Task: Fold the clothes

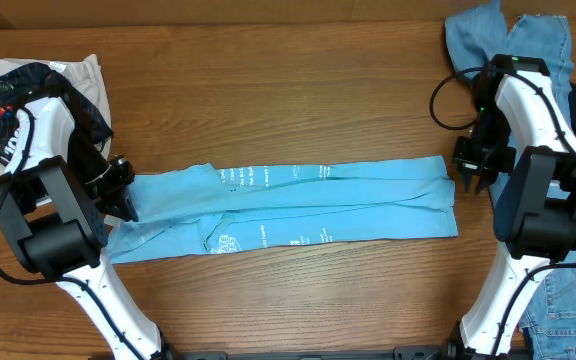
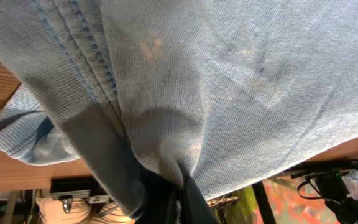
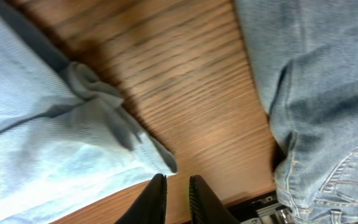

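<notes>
Sky-blue T-shirt (image 1: pixel 298 205) lies folded into a long strip across the middle of the wooden table (image 1: pixel 288 90). On its left end the left gripper (image 1: pixel 126 195) is clamped tight, cloth bunched between the fingers. Over at the right end, the right gripper (image 1: pixel 468 178) hovers just off the hem, fingers a crack apart, holding nothing. Beside that arm lie the jeans (image 1: pixel 528 40).

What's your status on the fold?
Left gripper shut on shirt, left end. Right gripper barely open, empty, beside other end. Shirt in long strip. Jeans clear of it.
</notes>
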